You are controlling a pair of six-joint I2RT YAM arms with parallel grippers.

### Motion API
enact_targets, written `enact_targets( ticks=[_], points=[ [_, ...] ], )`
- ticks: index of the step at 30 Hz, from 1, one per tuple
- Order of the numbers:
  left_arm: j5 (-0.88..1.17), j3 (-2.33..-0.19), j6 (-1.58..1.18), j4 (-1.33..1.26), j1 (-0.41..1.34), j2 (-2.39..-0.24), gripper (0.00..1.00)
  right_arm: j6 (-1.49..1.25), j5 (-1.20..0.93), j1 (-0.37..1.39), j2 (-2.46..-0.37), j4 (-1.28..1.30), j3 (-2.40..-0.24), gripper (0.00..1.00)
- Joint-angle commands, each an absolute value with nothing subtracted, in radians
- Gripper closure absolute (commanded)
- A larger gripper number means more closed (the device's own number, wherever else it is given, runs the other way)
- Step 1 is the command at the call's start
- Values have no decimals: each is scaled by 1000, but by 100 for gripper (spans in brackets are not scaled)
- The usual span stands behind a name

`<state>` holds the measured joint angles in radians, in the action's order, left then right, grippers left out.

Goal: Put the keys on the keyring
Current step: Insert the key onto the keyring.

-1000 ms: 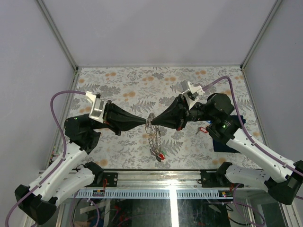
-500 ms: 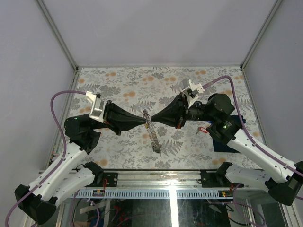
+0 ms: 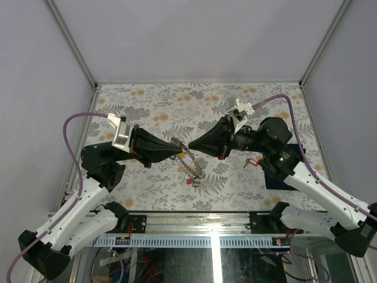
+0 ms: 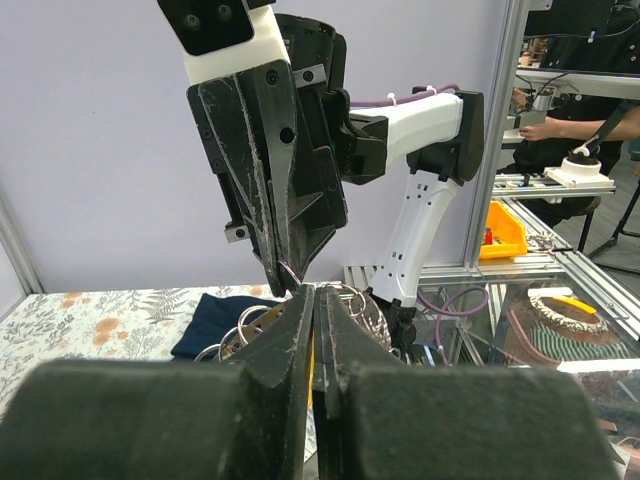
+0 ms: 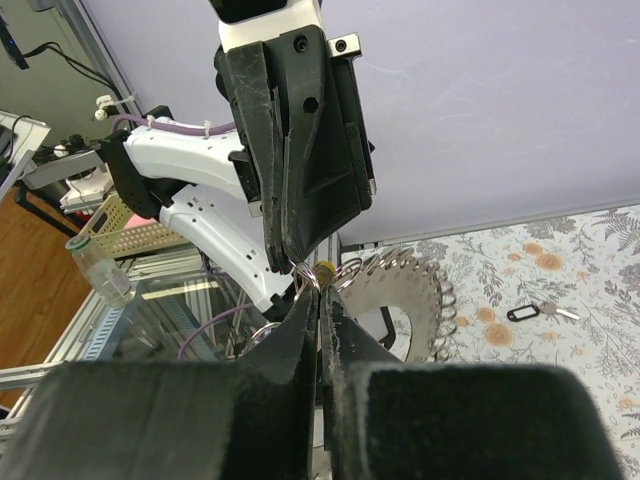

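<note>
Since a second ago the keyring (image 3: 191, 168) swings from hanging nearly straight toward the near edge to a more slanted lie, and the right gripper (image 3: 190, 145) sits a touch further back from the left gripper (image 3: 177, 152), so the tips no longer look nose to nose. Both sets of fingers are pressed fully together. The left one looks clamped on the ring's rim. The right one pinches right beside it, but I honestly can't tell if it has the rim or just a little wire loop. The ring hangs in the air between the two tips, above the middle of the table (image 3: 147, 100). From above it reads as a thin oval. Its long axis runs from the tips at the upper left down to the lower right, and a red-tagged key (image 3: 190, 181) dangles at the low end. In the right wrist view its flat toothed face is nearly broadside. My worry: with such a tiny pinch on thin wire, any twist or pull between the arms could let the ring pivot or pop out and drop. It could also shake off what's already threaded, and a black-tagged key (image 5: 535, 312) still waits on the table.
</note>
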<state>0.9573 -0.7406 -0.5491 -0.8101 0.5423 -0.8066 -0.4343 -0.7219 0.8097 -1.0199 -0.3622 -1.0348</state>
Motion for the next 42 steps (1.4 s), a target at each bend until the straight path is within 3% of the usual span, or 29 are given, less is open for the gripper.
enact_targets(
  ticks=[1,42],
  points=[
    [981,-757,-545,-839,549,-788,100,-422,-610,801,-984,-397,-1066,100],
    [970,-818,-349,-535,567,-782,100,-508,-357,802,-979,-221,-1116,100]
  ],
)
